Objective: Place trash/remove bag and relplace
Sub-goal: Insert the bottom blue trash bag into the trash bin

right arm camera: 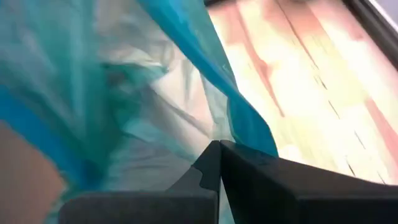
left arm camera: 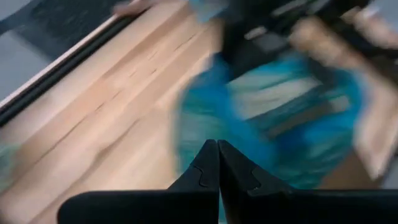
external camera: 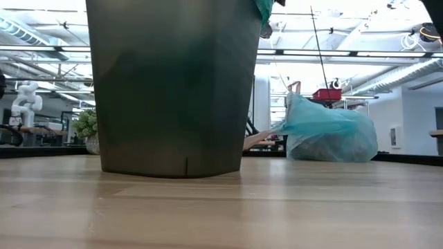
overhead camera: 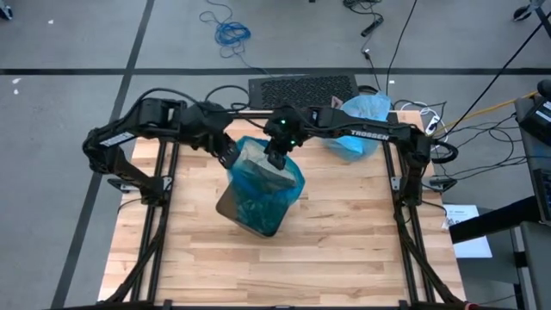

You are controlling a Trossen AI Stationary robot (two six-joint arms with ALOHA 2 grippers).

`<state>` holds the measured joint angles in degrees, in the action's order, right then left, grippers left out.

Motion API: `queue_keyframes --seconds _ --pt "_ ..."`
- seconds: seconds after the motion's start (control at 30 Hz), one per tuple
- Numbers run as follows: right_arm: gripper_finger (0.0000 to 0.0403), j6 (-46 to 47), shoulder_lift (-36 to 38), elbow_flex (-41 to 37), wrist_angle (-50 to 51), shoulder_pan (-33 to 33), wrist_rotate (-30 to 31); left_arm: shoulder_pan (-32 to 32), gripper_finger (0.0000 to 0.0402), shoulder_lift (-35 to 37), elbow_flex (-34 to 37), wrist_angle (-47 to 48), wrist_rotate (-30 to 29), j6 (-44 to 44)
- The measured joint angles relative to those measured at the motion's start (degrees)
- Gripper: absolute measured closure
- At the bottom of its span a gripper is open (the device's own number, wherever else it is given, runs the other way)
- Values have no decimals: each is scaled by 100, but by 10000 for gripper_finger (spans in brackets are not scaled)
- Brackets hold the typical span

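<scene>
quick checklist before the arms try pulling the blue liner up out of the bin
1. Left gripper shut at the bin's rim: ok; whether it pinches plastic, cannot tell.
2. Right gripper shut with liner draped at its fingers: ok; actual hold cannot tell.
3. Bin standing flat on the table: ok.
4. Liner mouth gathered closed: not ok, it gapes open from above.
5. Other blue bag at the table's far right corner, apart from the bin: ok.
6. Trash inside the liner: cannot tell.
</scene>
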<state>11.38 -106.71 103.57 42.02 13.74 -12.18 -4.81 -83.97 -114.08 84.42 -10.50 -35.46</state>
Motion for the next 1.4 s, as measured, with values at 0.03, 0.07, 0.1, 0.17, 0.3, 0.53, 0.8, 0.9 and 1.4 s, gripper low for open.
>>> queue_keyframes --seconds 0.03,0.07,0.1,0.17,0.3,0.53,0.8,0.9,1.4 --pt "403 0 -58 0 33 41 -3 51 401 13 -2 -212 2 -4" --pt "403 -2 -126 0 51 66 -7 98 401 41 -16 -380 21 -8" --pt "403 0 -187 -2 73 94 -22 130 401 49 -31 -548 37 -19" --pt "403 27 -279 -4 100 130 -139 193 401 73 -63 -1023 73 -21" --pt "403 62 -295 -7 48 108 -229 318 401 141 -90 -1862 234 142" --pt "403 292 -238 -7 33 77 -322 344 401 -276 167 -440 -107 23" --pt "403 297 -159 -7 269 76 -311 370 401 85 977 -50 -1092 -1044" --pt "403 297 -66 -7 294 76 -305 429 401 386 1333 -59 -1317 -1364" --pt "403 260 508 -13 830 89 -258 1184 402 1291 3947 -2167 -1458 -2879"
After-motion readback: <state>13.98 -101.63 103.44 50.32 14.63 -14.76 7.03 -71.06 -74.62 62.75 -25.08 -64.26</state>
